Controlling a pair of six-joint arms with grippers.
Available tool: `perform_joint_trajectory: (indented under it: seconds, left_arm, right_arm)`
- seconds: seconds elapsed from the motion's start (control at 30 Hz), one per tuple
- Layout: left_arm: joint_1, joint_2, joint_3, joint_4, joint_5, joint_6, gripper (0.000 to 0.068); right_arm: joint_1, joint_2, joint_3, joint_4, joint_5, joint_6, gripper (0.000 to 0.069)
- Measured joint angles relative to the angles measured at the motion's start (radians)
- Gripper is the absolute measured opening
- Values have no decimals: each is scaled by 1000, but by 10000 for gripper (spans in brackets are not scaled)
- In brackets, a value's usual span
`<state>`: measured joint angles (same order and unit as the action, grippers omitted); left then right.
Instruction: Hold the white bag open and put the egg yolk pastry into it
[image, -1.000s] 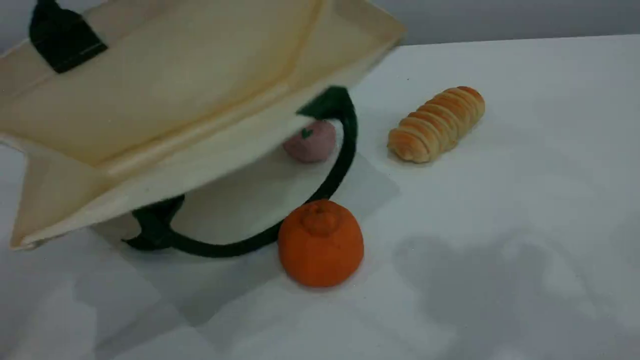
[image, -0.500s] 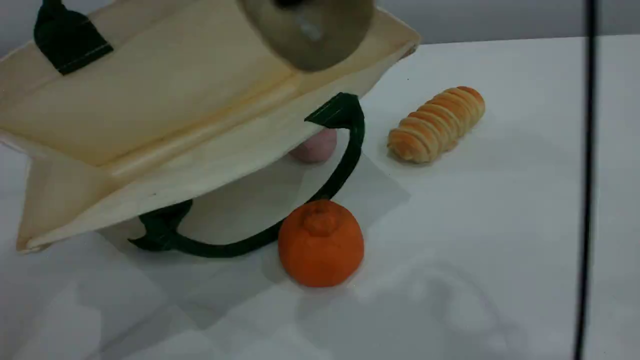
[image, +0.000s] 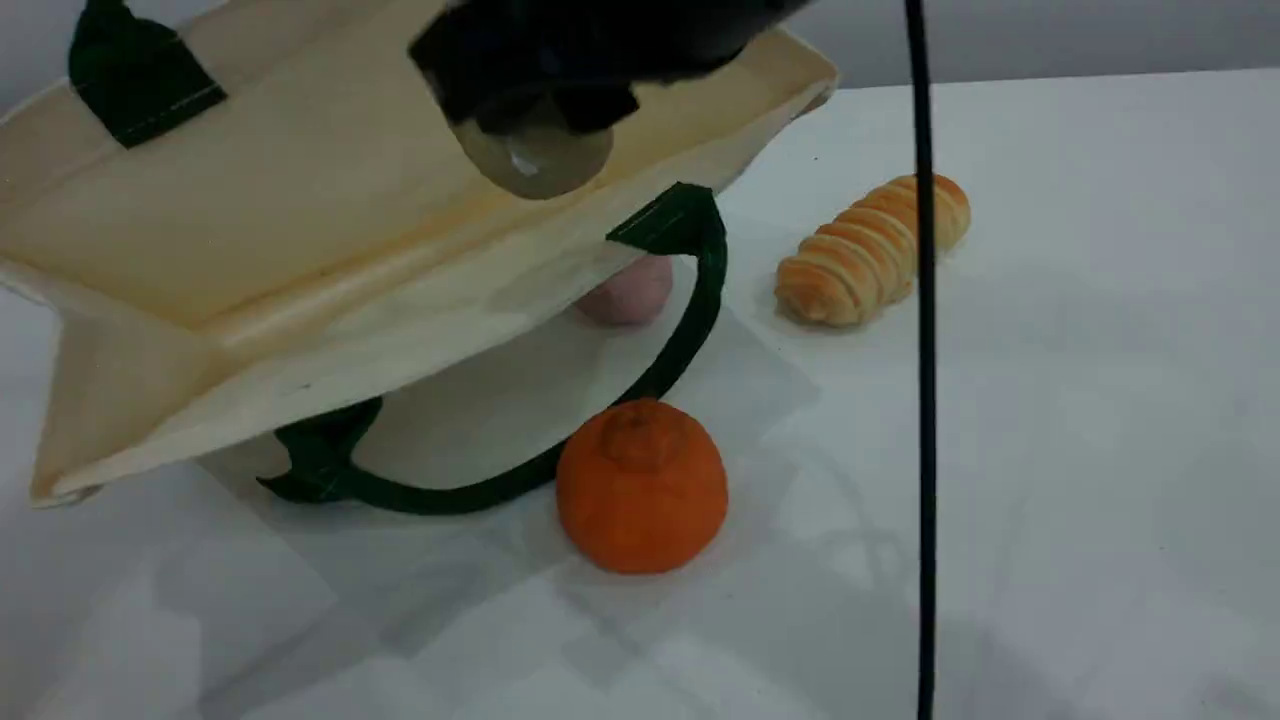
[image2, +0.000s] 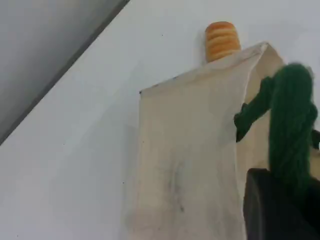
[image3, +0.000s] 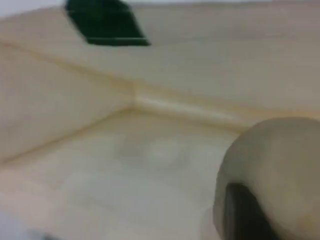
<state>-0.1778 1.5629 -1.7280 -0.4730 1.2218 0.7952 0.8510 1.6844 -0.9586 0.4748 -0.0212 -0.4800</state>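
The right gripper grips the egg yolk pastry above the white bag. The left gripper is clamped on the green handle. If the handle slips, the bag drops shut and the pastry lands outside.

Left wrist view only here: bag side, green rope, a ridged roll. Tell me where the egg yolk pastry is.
Observer: The dull beige-tan round egg yolk pastry is clamped in the right gripper, off the table.
Operator: Report what's beyond it.
Observer: The open mouth of the cream-white canvas tote bag; the right wrist view shows its inner folds past the pastry.
Operator: Name anything near that mouth.
Observer: A round orange fruit sits on the table by the bag's hanging dark green rope handle.
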Motion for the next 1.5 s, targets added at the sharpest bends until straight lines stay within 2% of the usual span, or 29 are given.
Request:
perform_joint_trajectory:
  seconds: [0.13, 0.37, 0.57, 0.63, 0.83, 0.93, 1.07, 1.27, 1.37, 1.5]
  left_arm:
    - [0, 0, 0, -5, 0, 0, 92]
    - [0, 0, 0, -3, 0, -4, 92]
    - [0, 0, 0, -1, 0, -19, 92]
    - [0, 0, 0, -1, 0, -19, 92]
    - [0, 0, 0, -1, -1, -23, 92]
    - [0, 0, 0, -1, -1, -23, 92]
    - [0, 0, 0, 2, -1, -23, 92]
    - [0, 0, 0, 3, -1, -24, 92]
    - [0, 0, 0, 3, -1, -27, 92]
    - [0, 0, 0, 3, -1, -27, 92]
  right_arm:
    - [-1, 89, -50, -2, -63, 0, 225]
    - [-1, 242, -181, -6, -19, 0, 225]
    - [8, 320, -227, 1, -25, 8, 226]
    - [8, 317, -240, 25, -15, 22, 275]
    - [7, 299, -267, 55, 49, 30, 617]
    - [6, 269, -267, 39, 103, 15, 680]
    - [4, 202, -267, -6, 182, 12, 687]
    - [-7, 72, -267, -89, 301, 15, 636]
    - [-41, 8, -267, -109, 345, 29, 631]
    - [-128, -80, -267, -116, 388, 45, 629]
